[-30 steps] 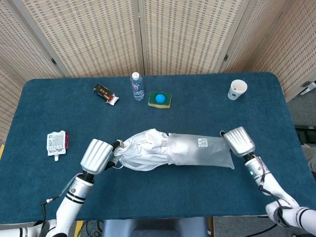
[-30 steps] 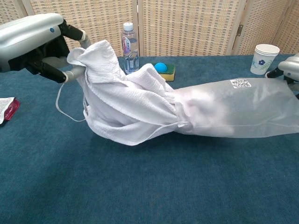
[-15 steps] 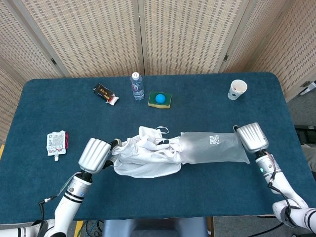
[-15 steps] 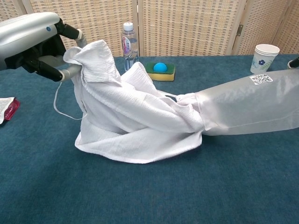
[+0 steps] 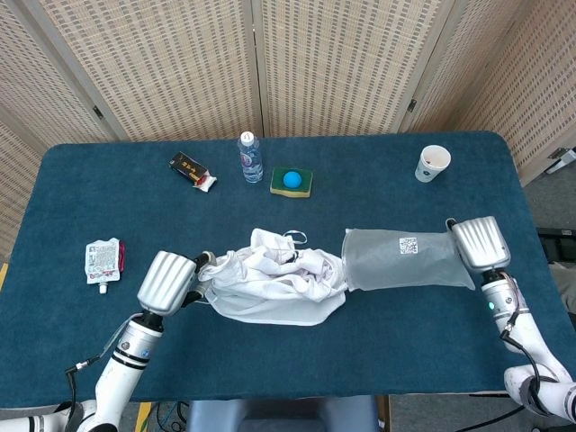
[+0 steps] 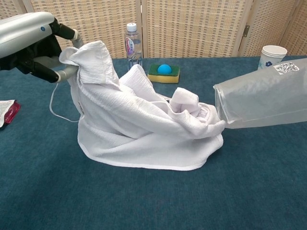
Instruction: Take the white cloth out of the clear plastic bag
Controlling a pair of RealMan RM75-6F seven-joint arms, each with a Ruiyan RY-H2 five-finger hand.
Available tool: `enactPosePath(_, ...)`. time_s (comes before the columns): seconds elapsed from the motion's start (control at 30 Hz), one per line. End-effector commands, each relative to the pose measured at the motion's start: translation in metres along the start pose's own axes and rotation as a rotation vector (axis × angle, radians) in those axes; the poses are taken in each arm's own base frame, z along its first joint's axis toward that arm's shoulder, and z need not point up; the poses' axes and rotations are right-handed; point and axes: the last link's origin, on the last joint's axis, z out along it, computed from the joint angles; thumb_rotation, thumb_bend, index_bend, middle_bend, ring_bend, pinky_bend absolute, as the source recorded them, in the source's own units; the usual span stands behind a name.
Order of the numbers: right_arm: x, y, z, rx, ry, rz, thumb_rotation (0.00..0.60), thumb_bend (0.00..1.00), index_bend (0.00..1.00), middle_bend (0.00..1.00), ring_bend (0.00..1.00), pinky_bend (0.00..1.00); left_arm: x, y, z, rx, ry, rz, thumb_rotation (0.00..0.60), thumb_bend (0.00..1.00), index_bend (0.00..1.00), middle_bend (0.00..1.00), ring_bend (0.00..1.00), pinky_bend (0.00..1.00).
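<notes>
White cloth (image 5: 274, 283) beside clear bag (image 5: 405, 261)

The left hand (image 5: 167, 282) is raised at the near left of the table (image 5: 72, 180), its arm running back toward the near edge. Its fingers (image 6: 62, 72) are curled around a bunched edge of the white cloth (image 5: 274, 286), lifting that edge off the table. The right hand (image 5: 480, 245) is at the near right, well apart from the left, wrist trailing toward the near corner. It grips the closed end of the clear plastic bag (image 5: 405, 261), holding it off the table.
</notes>
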Motion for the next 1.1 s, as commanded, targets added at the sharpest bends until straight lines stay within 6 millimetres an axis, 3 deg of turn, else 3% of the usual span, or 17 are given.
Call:
enactPosePath(0.03, 0.001, 0.004, -0.001, -0.019, 0.003, 0.001, 0.6, 0.59, 0.58, 1.0, 1.0, 1.0, 0.001, 0.0, 0.001, -0.001, 0.002, 0.0, 0.6, 0.58, 0.71, 1.0, 0.93, 1.0)
enactPosePath(0.4, 0.004, -0.01, 0.002, -0.05, 0.037, 0.018, 0.6, 0.59, 0.58, 1.0, 1.0, 1.0, 0.003, 0.004, 0.001, -0.011, 0.008, -0.004, 0.6, 0.58, 0.69, 1.0, 0.93, 1.0)
enactPosePath(0.47, 0.005, -0.015, 0.004, -0.054, 0.041, 0.029, 0.6, 0.58, 0.57, 1.0, 1.0, 1.0, 0.003, 0.004, 0.001, -0.013, 0.008, -0.008, 0.6, 0.58, 0.64, 1.0, 0.93, 1.0)
enactPosePath(0.53, 0.005, -0.021, 0.006, -0.06, 0.042, 0.039, 0.6, 0.49, 0.51, 1.0, 1.0, 1.0, 0.004, 0.004, 0.001, -0.014, 0.004, -0.01, 0.6, 0.57, 0.54, 1.0, 0.93, 1.0)
enactPosePath(0.57, 0.005, -0.023, 0.007, -0.061, 0.039, 0.042, 0.6, 0.42, 0.47, 1.0, 1.0, 1.0, 0.004, 0.004, 0.001, -0.015, 0.003, -0.01, 0.6, 0.55, 0.46, 1.0, 0.93, 1.0)
enactPosePath(0.67, 0.005, -0.03, 0.009, -0.057, 0.026, 0.061, 0.6, 0.07, 0.22, 1.0, 1.0, 1.0, 0.006, 0.004, 0.0, -0.016, 0.004, -0.013, 0.6, 0.41, 0.27, 1.0, 0.93, 1.0)
enactPosePath(0.7, 0.005, -0.032, 0.009, -0.055, 0.022, 0.072, 0.6, 0.01, 0.14, 1.0, 1.0, 1.0, 0.006, 0.004, 0.0, -0.016, 0.004, -0.017, 0.6, 0.34, 0.22, 1.0, 0.93, 1.0)
enactPosePath(0.8, 0.007, -0.035, 0.01, -0.054, 0.021, 0.09, 0.6, 0.0, 0.02, 1.0, 1.0, 1.0, 0.007, 0.003, -0.002, -0.017, -0.002, -0.019, 0.6, 0.18, 0.1, 1.0, 0.92, 1.0)
enactPosePath(0.9, 0.009, -0.037, 0.011, -0.055, 0.027, 0.107, 0.6, 0.0, 0.0, 0.99, 1.0, 1.0, 0.009, 0.001, -0.002, -0.015, -0.005, -0.021, 0.6, 0.07, 0.01, 1.0, 0.92, 1.0)
enactPosePath(1.0, 0.012, -0.038, 0.01, -0.051, 0.028, 0.121, 0.6, 0.0, 0.0, 0.93, 0.98, 1.0, 0.01, -0.001, -0.003, -0.012, -0.006, -0.02, 0.6, 0.03, 0.0, 1.0, 0.91, 1.0)
enactPosePath(1.1, 0.014, -0.036, 0.007, -0.042, 0.022, 0.133, 0.6, 0.0, 0.0, 0.8, 0.87, 0.97, 0.012, -0.004, -0.003, -0.004, -0.014, -0.011, 0.6, 0.03, 0.0, 1.0, 0.9, 1.0)
